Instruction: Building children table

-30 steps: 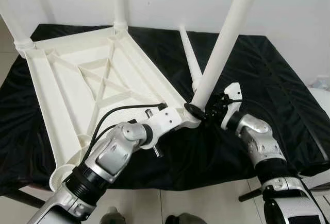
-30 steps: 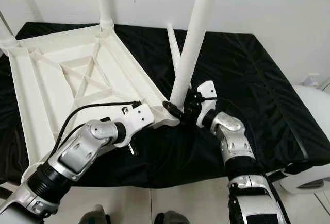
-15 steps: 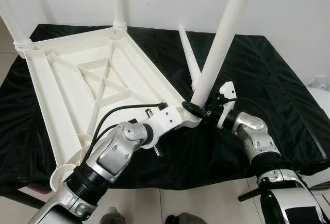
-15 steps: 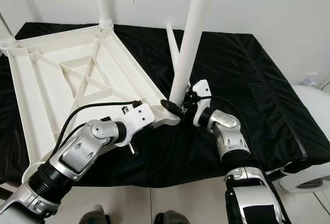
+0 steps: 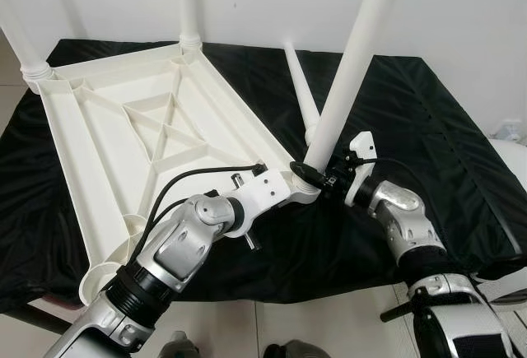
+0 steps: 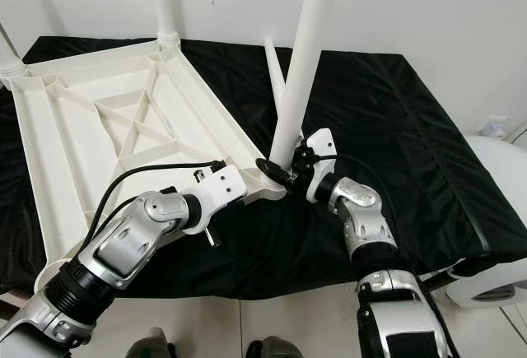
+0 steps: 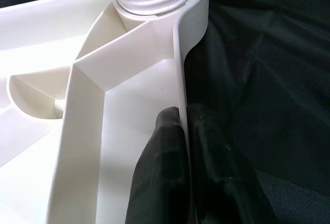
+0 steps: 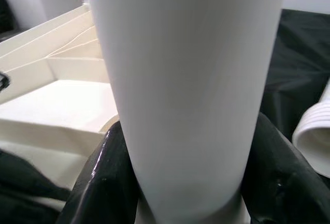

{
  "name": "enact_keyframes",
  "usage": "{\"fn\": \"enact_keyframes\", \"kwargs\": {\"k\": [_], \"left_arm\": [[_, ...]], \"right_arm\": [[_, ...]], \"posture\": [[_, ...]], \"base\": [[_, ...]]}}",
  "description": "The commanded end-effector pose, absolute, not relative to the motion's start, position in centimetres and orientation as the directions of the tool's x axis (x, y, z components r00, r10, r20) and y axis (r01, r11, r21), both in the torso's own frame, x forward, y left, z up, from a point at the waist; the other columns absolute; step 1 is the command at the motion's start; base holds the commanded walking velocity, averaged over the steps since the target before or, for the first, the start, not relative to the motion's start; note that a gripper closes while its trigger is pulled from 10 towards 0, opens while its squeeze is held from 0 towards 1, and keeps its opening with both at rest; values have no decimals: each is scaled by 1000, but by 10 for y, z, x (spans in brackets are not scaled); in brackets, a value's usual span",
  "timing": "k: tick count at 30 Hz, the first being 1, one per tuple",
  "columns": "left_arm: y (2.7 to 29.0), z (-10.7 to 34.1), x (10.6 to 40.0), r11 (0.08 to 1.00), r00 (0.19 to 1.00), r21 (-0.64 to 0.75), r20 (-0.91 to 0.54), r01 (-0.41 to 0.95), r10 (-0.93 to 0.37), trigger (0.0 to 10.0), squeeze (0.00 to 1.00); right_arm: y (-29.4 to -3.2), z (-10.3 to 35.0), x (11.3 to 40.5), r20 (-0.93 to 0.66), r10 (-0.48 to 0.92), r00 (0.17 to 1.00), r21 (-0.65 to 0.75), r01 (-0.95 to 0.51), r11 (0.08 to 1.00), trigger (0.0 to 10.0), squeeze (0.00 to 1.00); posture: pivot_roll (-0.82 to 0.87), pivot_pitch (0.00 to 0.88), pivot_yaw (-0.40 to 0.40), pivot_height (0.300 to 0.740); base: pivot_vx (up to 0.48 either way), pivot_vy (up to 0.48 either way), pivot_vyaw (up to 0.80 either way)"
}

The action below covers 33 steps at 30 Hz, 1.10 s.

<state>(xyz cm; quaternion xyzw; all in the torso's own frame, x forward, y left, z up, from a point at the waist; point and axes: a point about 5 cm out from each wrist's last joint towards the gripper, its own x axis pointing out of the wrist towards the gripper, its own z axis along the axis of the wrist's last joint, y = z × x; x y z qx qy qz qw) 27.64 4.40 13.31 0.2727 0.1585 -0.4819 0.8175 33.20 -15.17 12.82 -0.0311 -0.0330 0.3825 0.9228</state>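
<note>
The white tabletop (image 5: 156, 127) lies upside down on a black cloth (image 5: 428, 119), with the left gripper (image 7: 184, 131) clamped on its rim wall beside the near corner socket. The right gripper (image 8: 185, 183) is closed around the base of a white leg (image 5: 350, 62) standing tilted in that socket. A loose leg (image 5: 303, 86) lies just behind.

Plain white wall (image 5: 263, 0), black cloth-covered surface (image 5: 428, 127), pale tiled floor (image 5: 329, 325)
</note>
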Motion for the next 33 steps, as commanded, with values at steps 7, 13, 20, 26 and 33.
{"fn": "enact_keyframes", "kwargs": {"k": [7, 13, 20, 26, 33], "left_arm": [[34, 142, 273, 350, 475, 330, -479, 877, -738, 10000, 0], [33, 142, 272, 348, 473, 329, -479, 878, -740, 10000, 0], [33, 142, 272, 347, 473, 331, -478, 878, -740, 10000, 0], [33, 142, 273, 350, 476, 332, -476, 876, -739, 10000, 0], [31, 142, 274, 349, 477, 337, -472, 875, -741, 10000, 0]], "right_arm": [[-132, 120, 321, 57, 632, 773, -46, -630, 775, 10000, 0], [-118, 119, 316, 67, 557, 828, -38, -556, 830, 10000, 0], [-100, 124, 310, 111, 436, 893, 19, -440, 898, 10000, 0], [-91, 122, 308, 84, 302, 950, 37, -306, 951, 10000, 0], [-84, 121, 305, 60, 238, 969, 38, -241, 970, 10000, 0]], "posture": [[37, 0, -76, 740], [37, 0, -77, 740], [40, 0, -84, 740], [44, 0, -90, 740], [38, 0, -92, 740]], "base": [[0, 0, 0], [0, 0, 0], [0, 0, 0], [0, 0, 0], [0, 0, 0]]}}
